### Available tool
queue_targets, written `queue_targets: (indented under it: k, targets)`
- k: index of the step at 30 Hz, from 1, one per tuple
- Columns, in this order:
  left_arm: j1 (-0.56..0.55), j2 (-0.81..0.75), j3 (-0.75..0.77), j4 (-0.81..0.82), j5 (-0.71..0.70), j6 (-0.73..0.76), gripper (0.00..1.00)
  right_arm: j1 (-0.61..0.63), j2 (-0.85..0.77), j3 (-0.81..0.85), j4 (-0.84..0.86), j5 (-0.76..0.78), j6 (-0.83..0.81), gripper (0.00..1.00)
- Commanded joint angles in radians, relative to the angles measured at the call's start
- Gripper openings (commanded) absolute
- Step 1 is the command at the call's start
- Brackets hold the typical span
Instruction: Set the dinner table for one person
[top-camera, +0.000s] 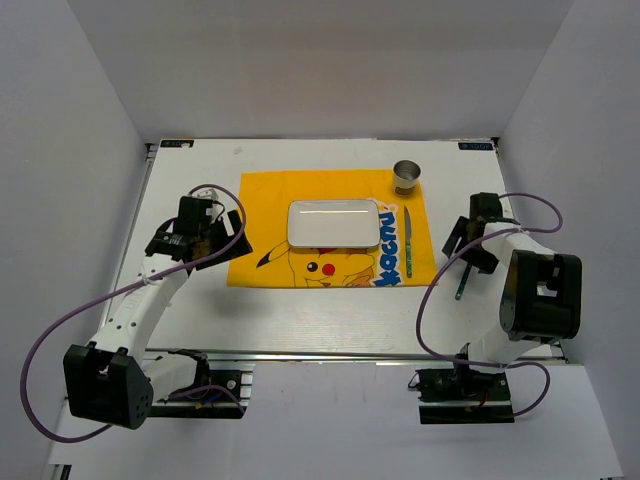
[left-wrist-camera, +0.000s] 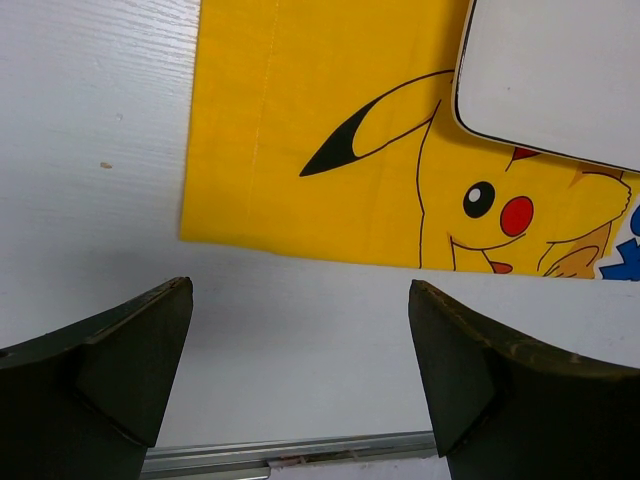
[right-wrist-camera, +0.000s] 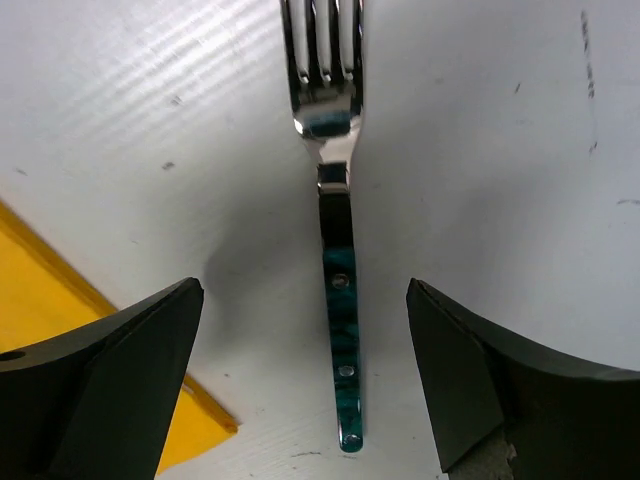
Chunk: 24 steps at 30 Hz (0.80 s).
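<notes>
The white dinner table (top-camera: 300, 310) carries a yellow Pikachu placemat (top-camera: 265, 200) with a white rectangular plate (top-camera: 333, 223) on it. A teal-handled knife (top-camera: 408, 243) lies on the placemat right of the plate, and a metal cup (top-camera: 407, 177) stands at its far right corner. A teal-handled fork (right-wrist-camera: 340, 300) lies flat on the table just right of the placemat (right-wrist-camera: 30, 280). My right gripper (right-wrist-camera: 303, 290) is open above it, one finger on each side of the handle, not touching. My left gripper (left-wrist-camera: 300, 290) is open and empty over bare table by the placemat's (left-wrist-camera: 300, 120) near left corner.
The fork's handle shows in the top view (top-camera: 461, 285) below the right gripper (top-camera: 470, 250). The left gripper (top-camera: 215, 235) hovers at the placemat's left edge. A metal rail (left-wrist-camera: 300, 450) runs along the table's front edge. White walls enclose three sides.
</notes>
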Motion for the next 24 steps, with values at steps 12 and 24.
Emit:
queue_targets:
  k: [12,24]
  targets:
    - [0.003,-0.026,-0.001,0.012,0.005,-0.001,0.98,-0.022,0.038,-0.079,0.025,0.022,0.083,0.00]
    - [0.013,-0.096,0.067,-0.134,-0.437,-0.232,0.98,0.562,0.015,0.308,0.051,-0.118,0.175,0.00]
